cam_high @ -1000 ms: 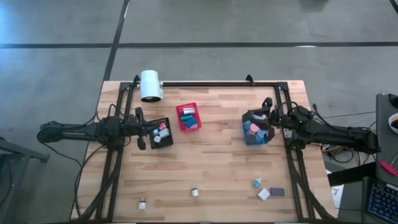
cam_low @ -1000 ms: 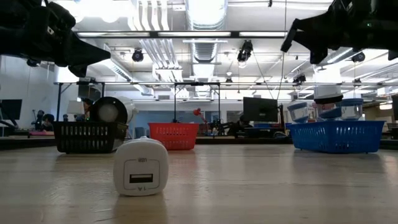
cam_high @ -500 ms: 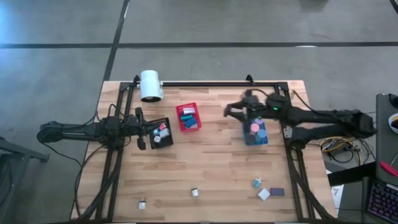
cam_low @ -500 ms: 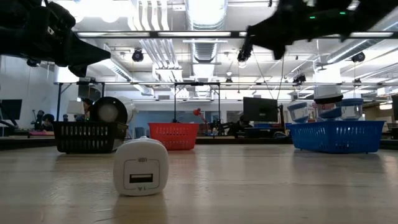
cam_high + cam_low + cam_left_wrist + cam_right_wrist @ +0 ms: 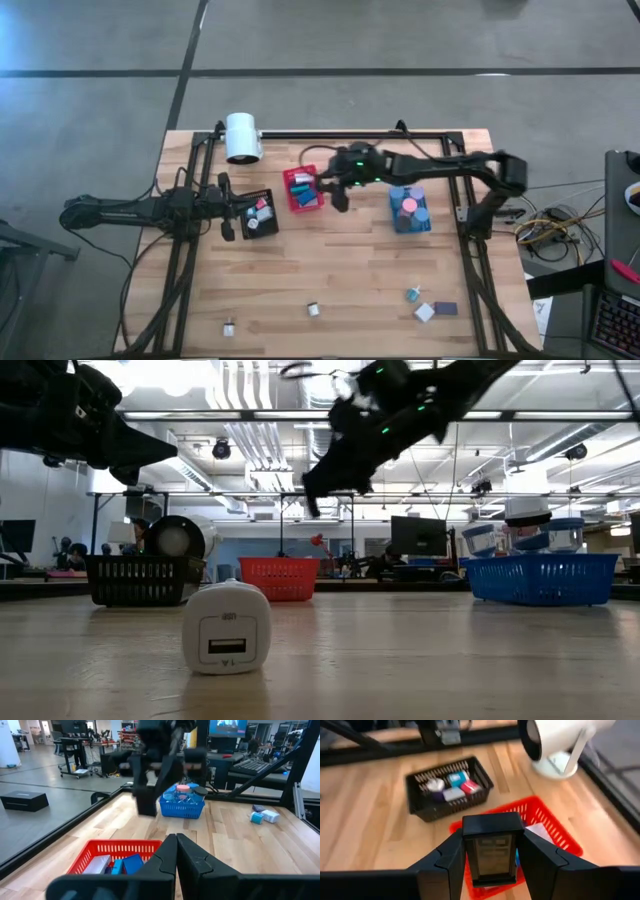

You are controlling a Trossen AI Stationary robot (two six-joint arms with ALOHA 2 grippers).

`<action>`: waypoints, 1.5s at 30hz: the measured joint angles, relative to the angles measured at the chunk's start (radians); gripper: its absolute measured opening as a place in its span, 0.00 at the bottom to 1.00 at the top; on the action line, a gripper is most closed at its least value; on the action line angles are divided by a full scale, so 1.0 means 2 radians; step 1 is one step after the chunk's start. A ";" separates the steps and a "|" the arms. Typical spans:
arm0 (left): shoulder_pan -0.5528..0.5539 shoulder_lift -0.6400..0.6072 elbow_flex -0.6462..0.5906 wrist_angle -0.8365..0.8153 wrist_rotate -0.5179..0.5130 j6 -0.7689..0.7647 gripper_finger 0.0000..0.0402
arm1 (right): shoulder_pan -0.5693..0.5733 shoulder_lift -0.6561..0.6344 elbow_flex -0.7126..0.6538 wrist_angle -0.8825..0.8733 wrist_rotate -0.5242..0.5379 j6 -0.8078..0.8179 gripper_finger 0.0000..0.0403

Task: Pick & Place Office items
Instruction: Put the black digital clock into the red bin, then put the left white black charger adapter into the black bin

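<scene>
My right gripper (image 5: 332, 192) hangs over the red bin (image 5: 303, 189), shut on a black block (image 5: 490, 852). The red bin holds blue and white office items (image 5: 117, 865). More of them lie in the black bin (image 5: 258, 213); the blue bin (image 5: 410, 210) holds round lidded tubs. Several loose ones rest on the table by its near edge (image 5: 425, 312), among them a white charger-like block (image 5: 227, 628). My left gripper (image 5: 176, 851) waits shut at the table's left, by the black bin. My right gripper pinches the black block by its two opposite sides (image 5: 470, 855) between its two fingers (image 5: 450, 860). The fingers come slanting down from the table's right. The block sits upright between them, lifted clear above the red bin (image 5: 555, 837).
A big white cylinder (image 5: 241, 137) stands at the far left corner. A black frame rail (image 5: 330, 133) runs along the far edge and down both sides. Bare wood lies in the table's middle (image 5: 330, 260).
My right gripper has swung from over the blue bin toward the table's left, across the gap, and now hangs over the red bin, tipped further downward. The left arm has kept still.
</scene>
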 joint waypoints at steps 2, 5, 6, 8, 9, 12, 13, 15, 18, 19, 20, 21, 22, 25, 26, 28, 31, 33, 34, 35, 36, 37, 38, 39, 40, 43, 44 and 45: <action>0.000 0.000 0.000 0.000 0.000 0.000 0.02 | 0.002 0.034 0.032 -0.021 0.004 -0.001 0.36; 0.000 0.000 0.000 -0.001 0.001 0.000 0.02 | 0.007 0.073 0.075 -0.049 0.010 -0.006 0.36; 0.000 0.000 0.000 -0.002 0.001 0.000 0.02 | 0.008 0.083 0.089 -0.061 0.010 -0.010 0.36; 0.000 0.000 0.000 -0.002 0.001 0.000 0.02 | 0.011 0.103 0.115 -0.082 0.012 -0.018 0.36; 0.000 0.000 0.000 -0.002 0.001 0.000 0.02 | 0.012 0.113 0.126 -0.094 0.017 -0.022 0.36; 0.000 0.001 0.000 -0.004 0.001 0.000 0.02 | 0.014 0.141 0.155 -0.126 0.024 -0.032 0.35; 0.000 0.001 0.000 -0.004 0.001 0.000 0.02 | 0.014 0.150 0.164 -0.130 0.024 -0.033 0.35; 0.000 0.002 0.000 -0.004 0.001 0.000 0.02 | 0.015 0.166 0.178 -0.141 0.024 -0.036 0.35; 0.000 0.003 0.000 -0.005 0.001 0.000 0.02 | 0.016 0.190 0.197 -0.149 0.025 -0.041 0.36; 0.000 0.004 0.000 -0.004 0.001 0.000 0.02 | 0.016 0.194 0.202 -0.151 0.026 -0.041 0.36; 0.000 0.004 0.000 -0.004 0.001 0.000 0.02 | 0.016 0.197 0.206 -0.154 0.028 -0.041 0.36; 0.000 0.004 0.000 -0.005 0.001 0.000 0.02 | 0.016 0.200 0.210 -0.158 0.030 -0.043 0.36; 0.000 0.004 0.000 -0.005 0.001 0.000 0.02 | 0.016 0.201 0.212 -0.160 0.031 -0.044 0.36; 0.000 0.004 0.000 -0.004 0.001 0.000 0.02 | 0.016 0.200 0.212 -0.168 0.035 -0.054 0.39; 0.000 0.004 0.000 -0.004 0.001 0.000 0.02 | 0.016 0.199 0.212 -0.168 0.035 -0.055 0.40; 0.000 0.004 0.000 -0.004 0.001 0.000 0.02 | 0.016 0.196 0.211 -0.175 0.036 -0.055 0.44; 0.000 0.004 0.000 -0.004 0.001 0.000 0.02 | 0.016 0.189 0.211 -0.182 0.038 -0.055 0.50; 0.000 0.004 0.000 -0.006 0.001 0.000 0.02 | 0.016 0.181 0.216 -0.190 0.038 -0.053 0.53; 0.000 0.004 0.000 -0.005 0.001 0.000 0.02 | 0.016 0.176 0.216 -0.196 0.038 -0.053 0.55; 0.000 0.004 0.000 -0.005 0.001 0.000 0.02 | 0.016 0.169 0.216 -0.199 0.037 -0.054 0.56; 0.000 0.004 0.000 -0.006 0.001 0.000 0.02 | 0.016 0.163 0.217 -0.200 0.037 -0.054 0.57; 0.000 0.004 0.000 -0.006 0.001 0.000 0.02 | 0.016 0.156 0.216 -0.203 0.037 -0.054 0.58; 0.000 0.004 0.000 -0.006 0.001 0.000 0.02 | 0.016 0.149 0.215 -0.205 0.037 -0.054 0.58; 0.000 0.004 0.000 -0.007 0.001 0.000 0.02 | 0.016 0.142 0.215 -0.206 0.037 -0.054 0.58; 0.000 0.004 0.000 -0.007 0.001 0.000 0.02 | 0.017 0.131 0.213 -0.205 0.034 -0.054 0.58; 0.000 0.004 0.000 -0.007 0.001 0.000 0.02 | 0.024 0.085 0.203 -0.186 0.010 -0.068 0.56; 0.000 0.004 0.000 -0.008 0.001 0.000 0.02 | 0.028 0.068 0.198 -0.178 -0.002 -0.078 0.54; 0.000 0.004 0.000 -0.008 0.001 0.000 0.02 | 0.032 0.048 0.191 -0.174 -0.006 -0.084 0.53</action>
